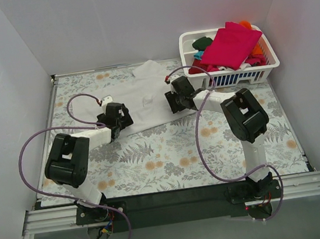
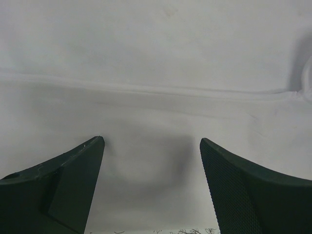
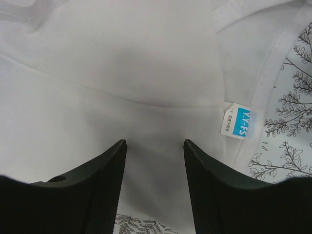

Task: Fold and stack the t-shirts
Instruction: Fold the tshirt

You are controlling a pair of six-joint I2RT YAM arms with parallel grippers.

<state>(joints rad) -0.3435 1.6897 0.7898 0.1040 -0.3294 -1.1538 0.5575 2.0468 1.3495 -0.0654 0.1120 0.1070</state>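
Observation:
A large white t-shirt (image 1: 145,95) lies spread on the floral table. My left gripper (image 1: 122,114) is over its left part and is open; the left wrist view shows only flat white cloth (image 2: 156,73) with a seam between and beyond the fingertips (image 2: 152,141). Over the shirt's right part, near the collar, my right gripper (image 1: 172,97) is open. In the right wrist view its fingertips (image 3: 155,142) straddle smooth cloth (image 3: 122,58), with a blue-and-white neck label (image 3: 236,121) just to the right. Other t-shirts are piled in the basket: magenta (image 1: 230,45), dark green (image 1: 202,43), orange (image 1: 246,24) and red (image 1: 200,67).
The white slatted basket (image 1: 271,65) stands at the back right corner. The floral tablecloth (image 1: 170,153) covers the table between white walls. Purple cables loop beside both arms.

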